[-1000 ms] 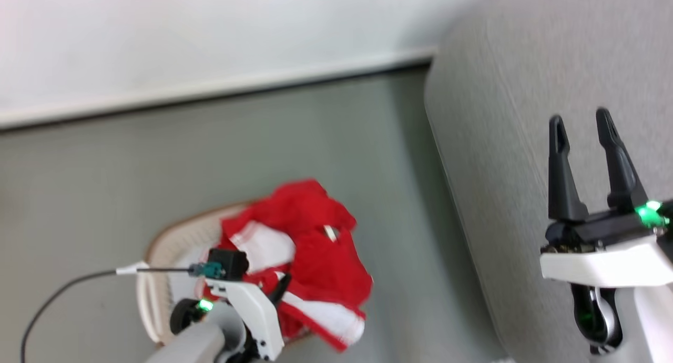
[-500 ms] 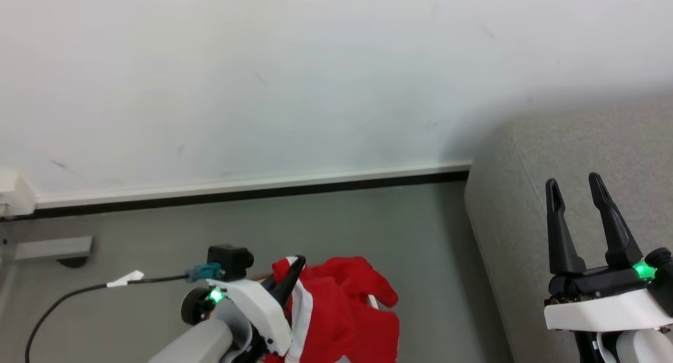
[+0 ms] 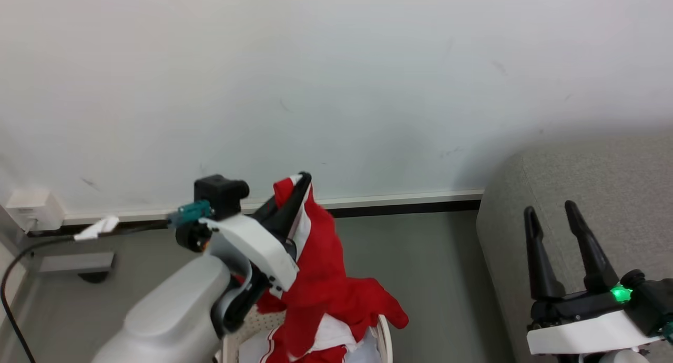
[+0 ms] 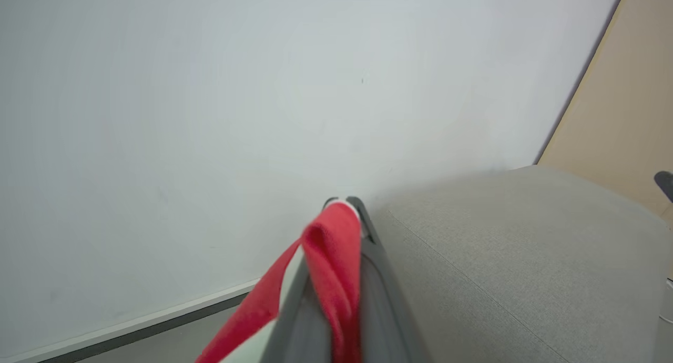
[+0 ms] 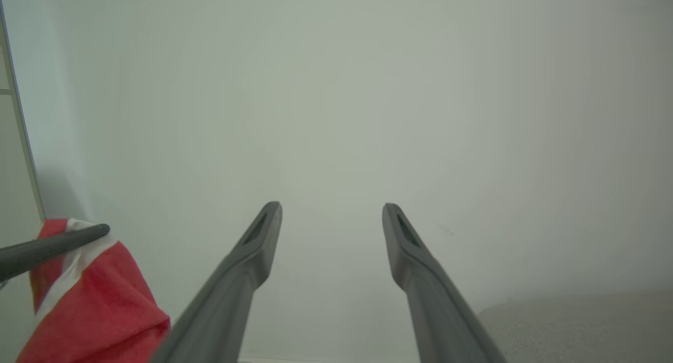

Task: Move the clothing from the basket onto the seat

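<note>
Ahead of us stands a wide plain white wall [image 3: 368, 63], meeting the ground at a white skirting strip with a dark line beneath it [image 3: 399, 200]. To our right is the large grey woven-fabric seat [image 3: 604, 173]; its rounded left edge curves down to the floor and a seam runs just inside that edge. The smooth grey floor [image 3: 431, 279] fills the middle, and an open band of it separates the seat's edge from the cream-white perforated plastic basket [image 3: 385, 336], which sits at the bottom of the head view, well apart from the seat. The bright red clothing with white bands [image 3: 320, 279] hangs in a long drape from our left gripper [image 3: 301, 183], raised above the basket and in front of the skirting strip. Its lower folds reach down into the basket, where more red and white fabric lies, and one red flap spills over the basket's right rim. The left gripper's two dark fingers are pressed together on a fold of the red cloth near their tips. Our right gripper [image 3: 549, 209] hovers over the seat's near corner, its fingers spread wide with nothing between them. At far left a thin black cable [image 3: 10, 279] from our left arm hangs down below a small white wall box [image 3: 31, 210].
</note>
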You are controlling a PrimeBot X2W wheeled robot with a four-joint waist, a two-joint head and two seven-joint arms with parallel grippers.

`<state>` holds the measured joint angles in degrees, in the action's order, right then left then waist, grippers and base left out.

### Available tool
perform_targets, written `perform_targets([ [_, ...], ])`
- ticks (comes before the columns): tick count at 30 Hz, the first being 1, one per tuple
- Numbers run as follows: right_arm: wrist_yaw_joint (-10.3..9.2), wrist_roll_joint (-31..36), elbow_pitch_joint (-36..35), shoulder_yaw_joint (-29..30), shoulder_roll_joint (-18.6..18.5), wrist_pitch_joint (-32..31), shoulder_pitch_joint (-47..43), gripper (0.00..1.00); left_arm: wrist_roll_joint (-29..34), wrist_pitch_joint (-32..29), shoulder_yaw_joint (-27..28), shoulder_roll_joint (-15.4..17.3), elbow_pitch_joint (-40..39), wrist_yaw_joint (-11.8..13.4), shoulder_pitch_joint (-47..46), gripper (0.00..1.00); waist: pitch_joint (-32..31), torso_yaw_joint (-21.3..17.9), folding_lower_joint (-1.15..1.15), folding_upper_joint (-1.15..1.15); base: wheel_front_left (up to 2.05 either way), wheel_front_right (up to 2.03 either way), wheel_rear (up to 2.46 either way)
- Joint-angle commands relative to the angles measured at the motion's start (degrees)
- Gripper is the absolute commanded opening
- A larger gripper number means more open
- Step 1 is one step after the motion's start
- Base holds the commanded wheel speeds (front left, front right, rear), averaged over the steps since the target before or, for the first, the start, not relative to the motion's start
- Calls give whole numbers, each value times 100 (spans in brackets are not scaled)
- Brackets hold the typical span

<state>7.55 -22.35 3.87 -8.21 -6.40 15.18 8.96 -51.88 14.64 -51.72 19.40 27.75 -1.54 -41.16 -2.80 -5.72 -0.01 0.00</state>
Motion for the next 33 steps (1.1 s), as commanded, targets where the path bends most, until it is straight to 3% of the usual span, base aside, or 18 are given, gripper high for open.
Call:
perform_targets([
  [1, -12, -56, 36, -69, 13, -5, -93, 100, 34, -61, 66, 97, -184, 81, -136, 0, -11, -30, 1, 0, 0, 0, 0],
  [10, -12, -227, 66, -605, -85, -4, -105, 100, 60, -294, 106, 251, -704, 308, -319, 0, 13, -110, 1, 0, 0, 0, 0],
  [18, -12, -693, 222, -2019, -575, -4, 123, 100, 115, -445, -8, 103, -861, 310, -474, 0, 59, -54, 1, 0, 0, 0, 0],
  [22, -12, -841, 619, -2627, -711, -4, 355, 100, 153, -489, -75, -17, -854, 269, -610, 0, 69, 77, 1, 0, 0, 0, 0],
  [33, -12, -1273, 1885, -3534, -518, -4, 1083, 100, 219, -600, -301, -346, -852, 156, -806, 0, 74, 498, 1, 0, 0, 0, 0],
])
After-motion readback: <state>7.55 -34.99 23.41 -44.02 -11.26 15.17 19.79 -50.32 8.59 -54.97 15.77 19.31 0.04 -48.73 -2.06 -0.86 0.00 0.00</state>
